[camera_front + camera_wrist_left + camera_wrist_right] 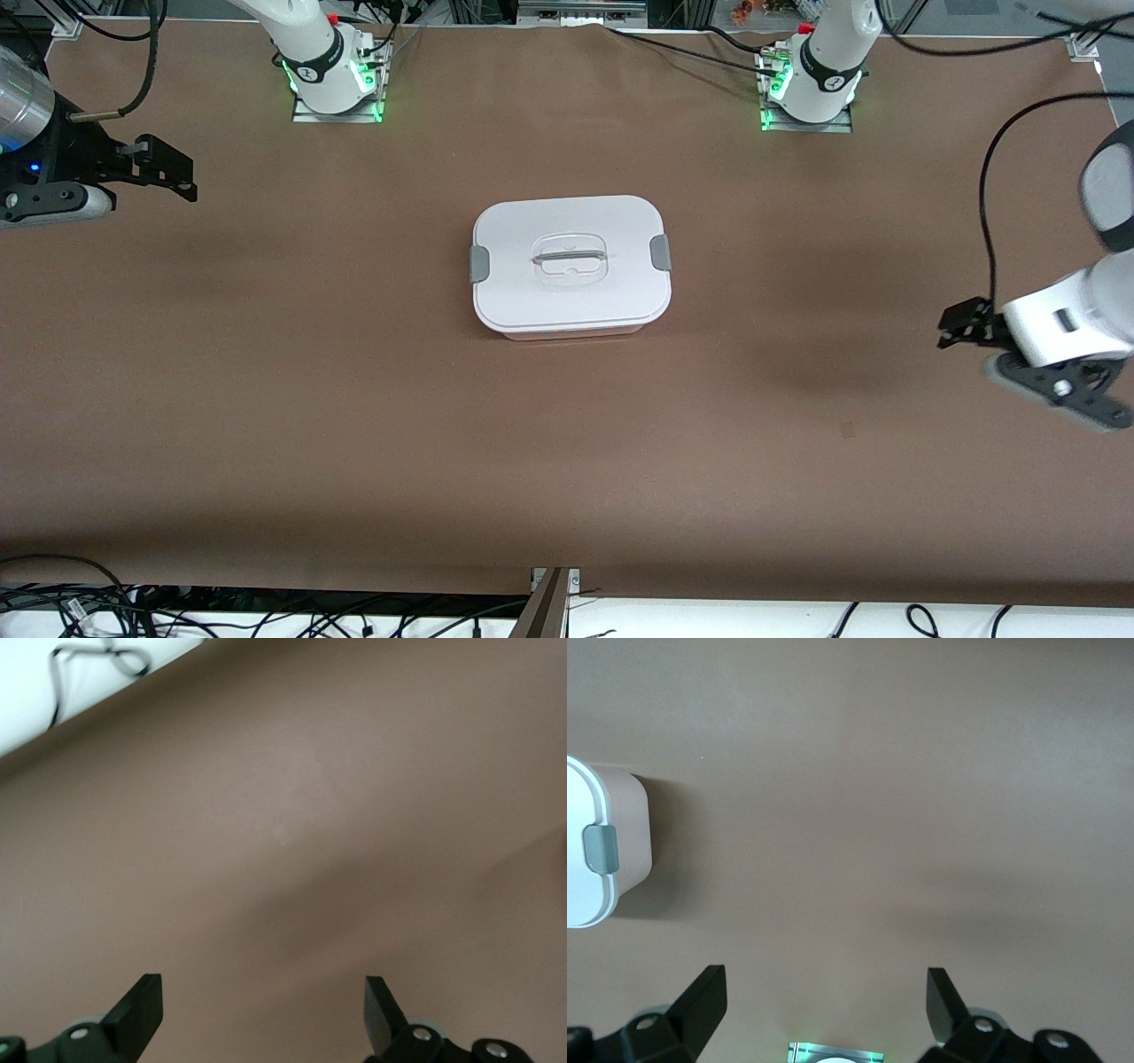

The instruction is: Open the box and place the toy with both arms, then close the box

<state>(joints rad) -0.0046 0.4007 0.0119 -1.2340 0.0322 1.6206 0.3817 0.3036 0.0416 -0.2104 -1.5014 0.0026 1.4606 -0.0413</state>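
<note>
While the box (571, 264) sits lidded mid-table with both grey clips (660, 252) down, no toy is seen. The left gripper (263, 1005) is held spread and empty over bare table at its arm's end; the right gripper (826, 1001) likewise at its end. If one clip is released alone, the lid could be jammed or the box dragged.

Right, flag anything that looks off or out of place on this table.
Nothing is spilled, askew or damaged. The box sits square mid-table with its lid on and both grey clips in place. The toy is not in any view. The left gripper and right gripper are over bare table at their own ends, fingers open.
</note>
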